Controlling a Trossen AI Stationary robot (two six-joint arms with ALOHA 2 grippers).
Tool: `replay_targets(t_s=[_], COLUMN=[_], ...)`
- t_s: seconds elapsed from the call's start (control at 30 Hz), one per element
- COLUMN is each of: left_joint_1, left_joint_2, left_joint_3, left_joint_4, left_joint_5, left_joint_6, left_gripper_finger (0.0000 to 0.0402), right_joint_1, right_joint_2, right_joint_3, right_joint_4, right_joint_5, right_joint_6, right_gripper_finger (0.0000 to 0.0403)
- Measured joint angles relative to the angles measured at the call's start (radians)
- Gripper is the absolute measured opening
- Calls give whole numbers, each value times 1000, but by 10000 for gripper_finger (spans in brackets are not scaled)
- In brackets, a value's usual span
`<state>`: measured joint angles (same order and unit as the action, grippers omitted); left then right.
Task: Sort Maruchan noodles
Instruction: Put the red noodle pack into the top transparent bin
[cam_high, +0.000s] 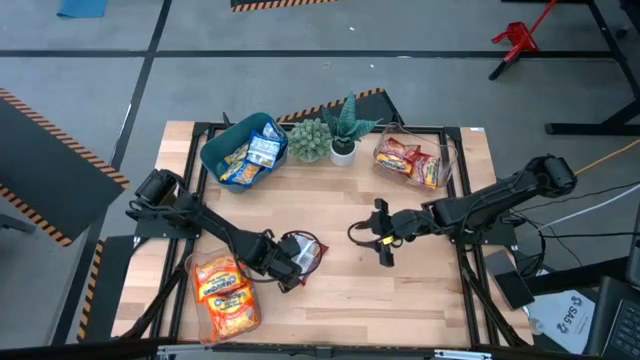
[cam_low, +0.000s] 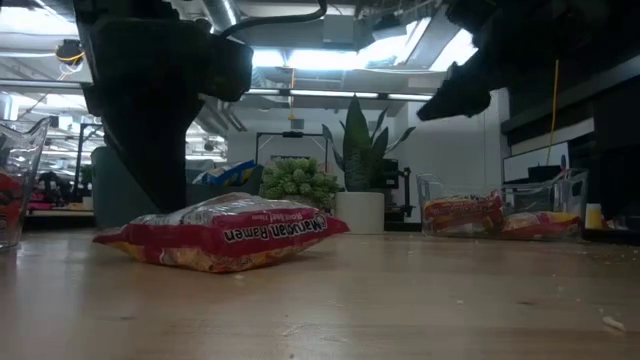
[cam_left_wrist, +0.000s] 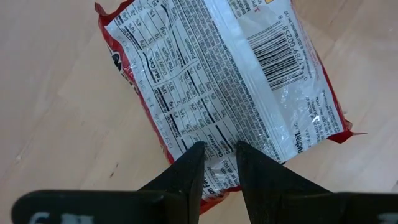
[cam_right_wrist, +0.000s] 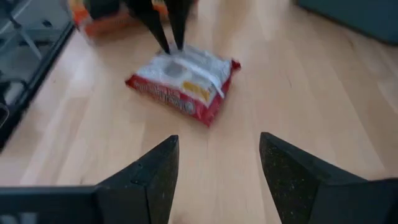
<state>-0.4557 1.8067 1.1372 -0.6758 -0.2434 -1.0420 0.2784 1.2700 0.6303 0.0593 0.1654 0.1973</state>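
One red Maruchan packet (cam_high: 308, 248) lies back-side up on the wood near the table's middle; it also shows in the low view (cam_low: 225, 238), the left wrist view (cam_left_wrist: 230, 81) and the right wrist view (cam_right_wrist: 186, 84). My left gripper (cam_high: 291, 266) stands over the packet's near-left end, its fingers close together on it (cam_left_wrist: 219, 149). My right gripper (cam_high: 381, 237) hangs open to the packet's right, above bare wood (cam_right_wrist: 217, 146), touching nothing. My left gripper is at the red packet's end, which is not pinched between the two fingers (cam_left_wrist: 194, 163). The fingers come from above, slanting down from the table's left. The packet still lies flat on the table.
A teal bin (cam_high: 243, 150) with blue-yellow packets sits at the far left. A clear tub (cam_high: 412, 160) with red packets is at the far right. Another clear tub (cam_high: 224, 294) with orange packets is at the near left. Two small plants (cam_high: 326, 135) stand between the far containers.
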Motion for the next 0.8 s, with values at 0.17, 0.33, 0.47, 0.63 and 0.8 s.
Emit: replay_targets(t_s=[0.17, 0.33, 0.47, 0.63, 0.8], left_joint_1=[-8, -10, -12, -44, -67], left_joint_2=[-15, -83, -102, -95, -96], left_joint_3=[-3, 36, 37, 18, -29], left_joint_4=[-5, -32, -62, -75, -50], left_joint_5=[-2, -52, -73, -85, -111], left_joint_6=[5, 23, 21, -31, -91], left_gripper_finger=[89, 89, 89, 89, 89], right_joint_1=[-4, -3, -3, -3, -3], right_joint_2=[98, 168, 182, 182, 182], right_joint_3=[1, 0, 0, 0, 0], right_joint_4=[74, 104, 145, 171, 170], right_joint_5=[4, 27, 28, 34, 34], right_joint_6=[0, -1, 0, -1, -1], right_gripper_finger=[206, 206, 207, 207, 207])
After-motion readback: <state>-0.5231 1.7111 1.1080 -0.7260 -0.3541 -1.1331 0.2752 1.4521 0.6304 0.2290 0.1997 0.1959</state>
